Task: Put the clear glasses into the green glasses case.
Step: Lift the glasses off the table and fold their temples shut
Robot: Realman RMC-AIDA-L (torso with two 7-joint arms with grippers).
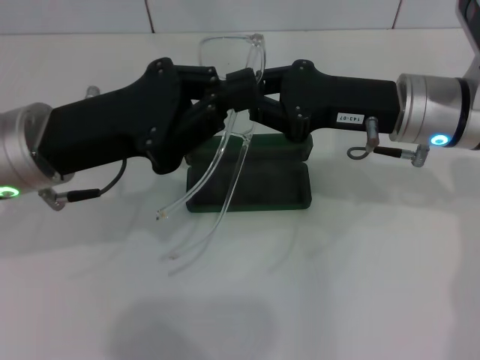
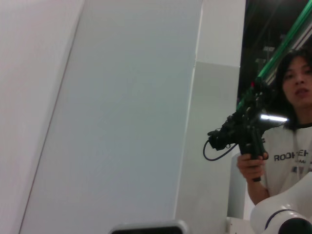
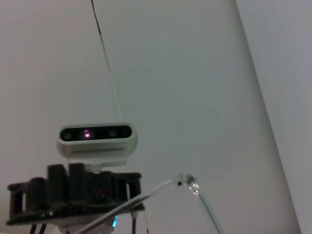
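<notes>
Above the white table our left gripper and right gripper meet, fingers of both clenched on the transparent plastic wraparound glasses held over the open dark green rectangular case, clear arms dangling down.

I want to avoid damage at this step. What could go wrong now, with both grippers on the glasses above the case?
The clear glasses are pinched between the left gripper and the right gripper; opposing pulls might bend the frame. The long temple arms hang beyond the green glasses case and could catch its edge when lowered.
</notes>
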